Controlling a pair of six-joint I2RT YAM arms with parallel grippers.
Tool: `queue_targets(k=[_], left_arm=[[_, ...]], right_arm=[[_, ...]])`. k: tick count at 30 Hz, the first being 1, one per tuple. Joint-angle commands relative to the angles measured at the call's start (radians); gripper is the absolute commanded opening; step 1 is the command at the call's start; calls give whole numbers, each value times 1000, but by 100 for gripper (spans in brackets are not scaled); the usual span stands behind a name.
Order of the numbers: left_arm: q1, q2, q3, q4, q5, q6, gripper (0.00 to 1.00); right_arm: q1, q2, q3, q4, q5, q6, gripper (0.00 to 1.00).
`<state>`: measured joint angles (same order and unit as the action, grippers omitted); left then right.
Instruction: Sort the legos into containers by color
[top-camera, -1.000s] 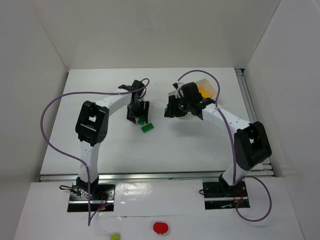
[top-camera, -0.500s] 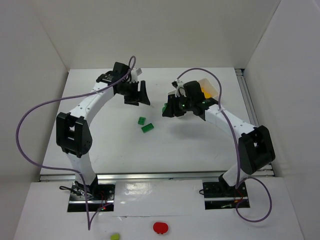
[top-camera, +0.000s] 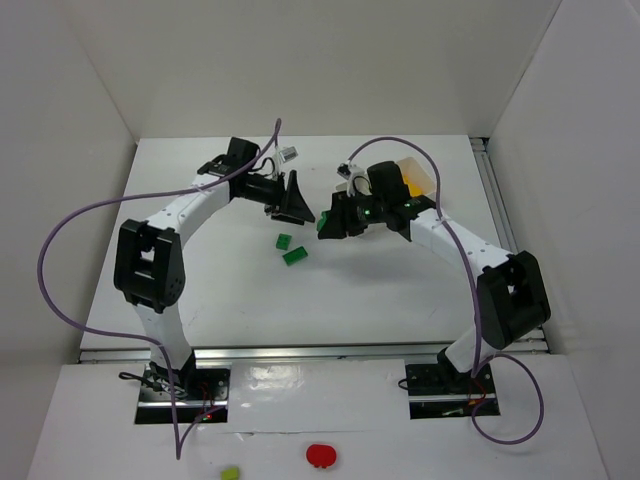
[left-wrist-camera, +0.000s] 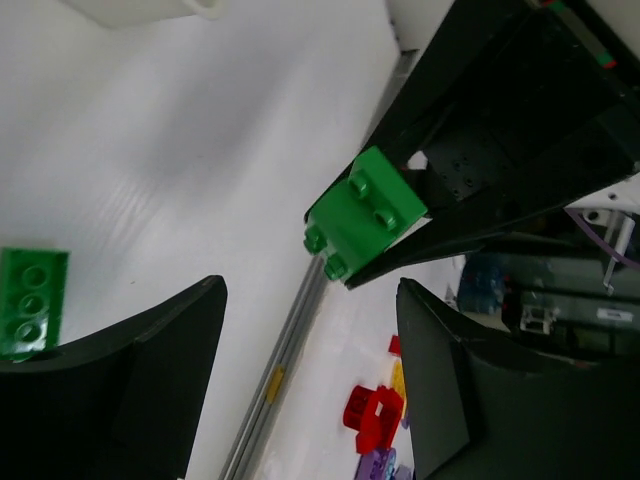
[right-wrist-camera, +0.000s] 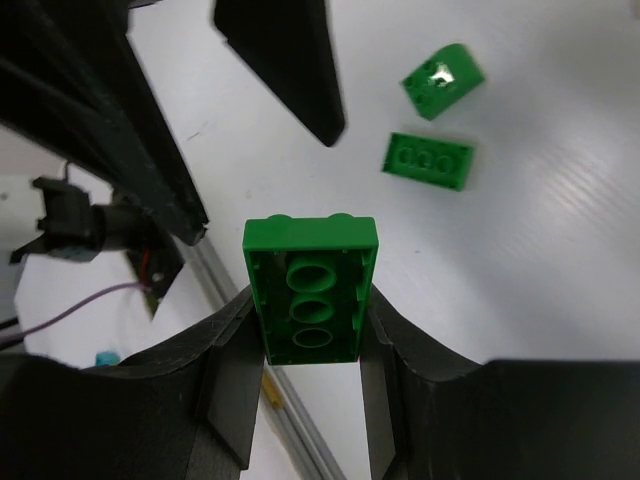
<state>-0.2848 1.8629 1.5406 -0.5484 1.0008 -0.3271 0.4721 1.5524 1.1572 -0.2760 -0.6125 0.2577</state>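
Now right gripper (right-wrist-camera: 310, 325) clamps glossy green brick (right-wrist-camera: 310, 285), hollow tubed underside showing; left gripper (left-wrist-camera: 310, 305) spread, empty.

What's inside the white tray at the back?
Some orange-yellow pieces show inside the white tray, probably bricks. The right arm covers the tray's left part, so anything lying there is hidden.

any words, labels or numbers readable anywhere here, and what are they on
No text can be read in any view.
Pale label on gear beyond the table, left wrist view: too blurred to read.
Brick in the right gripper: no legible marking on its underside.
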Motion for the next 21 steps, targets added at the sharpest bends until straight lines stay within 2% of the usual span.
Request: queue_targets(k=[1,3,8,21], left_arm=[[18,-24,-40,140,257,22,78],[18,-24,-60,200,289,22,77],[-2,-45,-70,209,349,54,74],[-42,-56,-70,196,414,111,64]], right_arm=[[-4,-48,25,80,-225,-37,2],[-4,-48,25,69,-260,-49,2],[-13,-48,36,78,-345,-63,4],[-43,-8,35,135,-348,-18,4]])
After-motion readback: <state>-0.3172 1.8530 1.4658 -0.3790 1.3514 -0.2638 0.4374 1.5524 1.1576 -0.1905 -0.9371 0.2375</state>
